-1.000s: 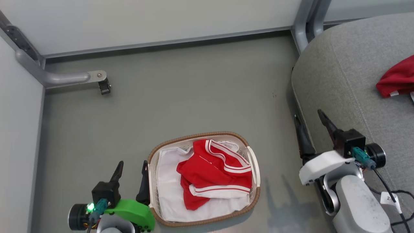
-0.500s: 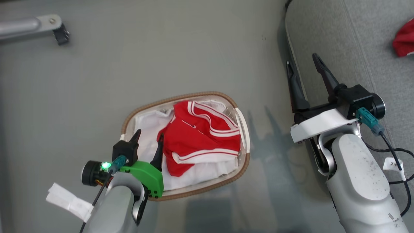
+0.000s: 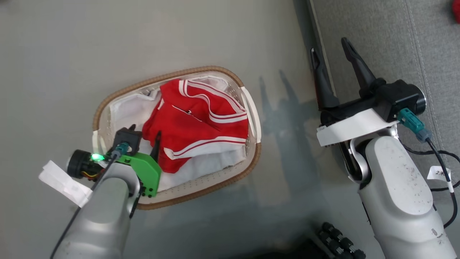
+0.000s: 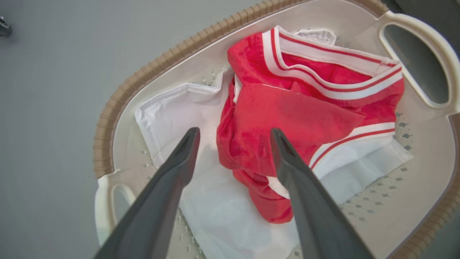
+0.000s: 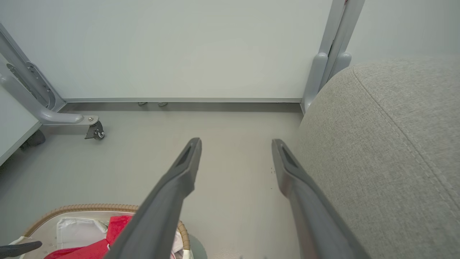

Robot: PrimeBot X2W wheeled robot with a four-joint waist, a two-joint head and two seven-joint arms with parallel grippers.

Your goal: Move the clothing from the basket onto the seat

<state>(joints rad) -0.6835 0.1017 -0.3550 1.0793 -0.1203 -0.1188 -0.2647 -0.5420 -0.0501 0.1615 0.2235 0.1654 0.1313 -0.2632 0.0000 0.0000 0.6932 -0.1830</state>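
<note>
Now one basket (image 3: 201,190), two cloth items (one red (image 3: 194,126), one white) inside.

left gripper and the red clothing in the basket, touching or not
Cannot tell. In the left wrist view the open left gripper has one finger overlapping the clothing, but no dent or gap shows; the head view is no clearer.

Item: small white tag (image 3: 439,173) on the black cable (image 3: 436,157). We read a handwritten "2", and the marks after it are too small for us to make out.
</note>
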